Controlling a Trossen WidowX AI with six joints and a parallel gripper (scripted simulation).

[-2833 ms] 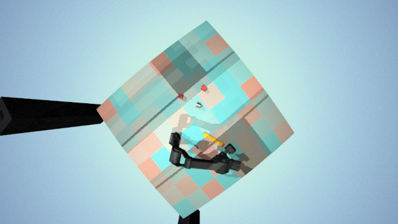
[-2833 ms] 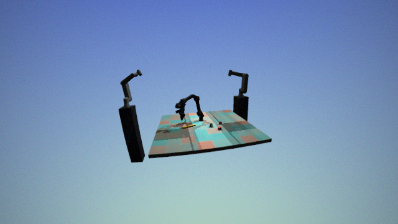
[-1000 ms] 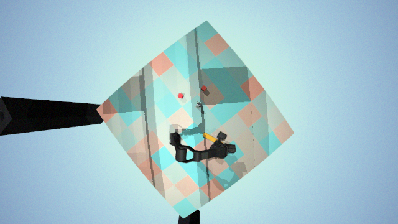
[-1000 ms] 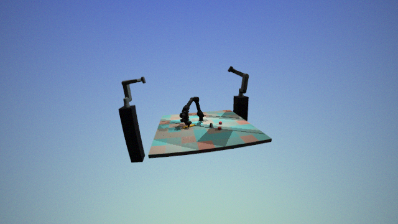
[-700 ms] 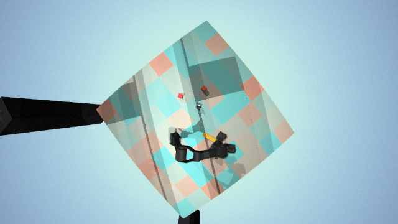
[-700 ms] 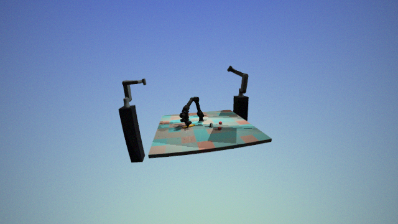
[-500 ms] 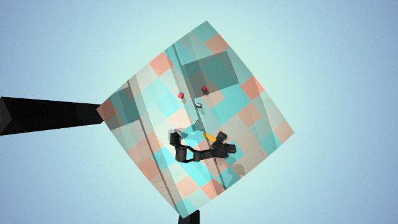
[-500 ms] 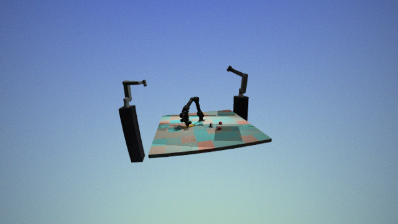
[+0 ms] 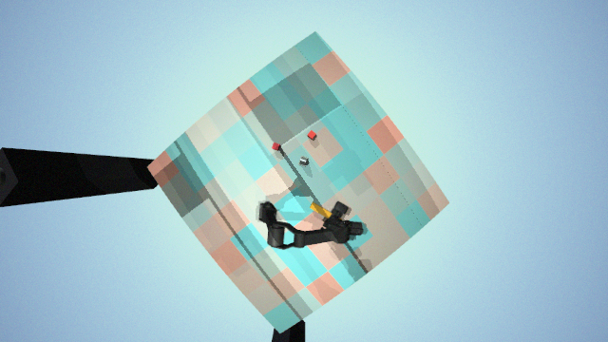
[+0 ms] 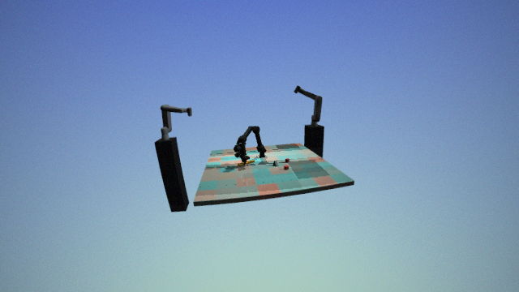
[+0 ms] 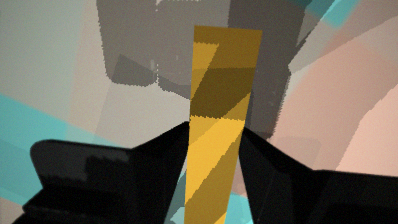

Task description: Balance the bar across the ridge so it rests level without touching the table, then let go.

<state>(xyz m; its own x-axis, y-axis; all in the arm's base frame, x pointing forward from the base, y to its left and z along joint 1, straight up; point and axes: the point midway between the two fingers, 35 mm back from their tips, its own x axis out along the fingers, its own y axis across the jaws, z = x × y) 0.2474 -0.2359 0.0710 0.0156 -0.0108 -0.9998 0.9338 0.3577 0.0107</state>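
A yellow bar lies flat at or very near the table surface. My gripper is shut on the bar, one dark finger against each long side in the wrist view. In the top view the arm hides the bar's far part and the fingertips. The ridge, a small grey piece, stands on the table apart from the bar, up and left of it in the top view. Nothing rests on the ridge.
Two red cubes stand near the ridge, one and another. The patchwork table carries shadows. Two dark pedestals with arms stand beyond its edges.
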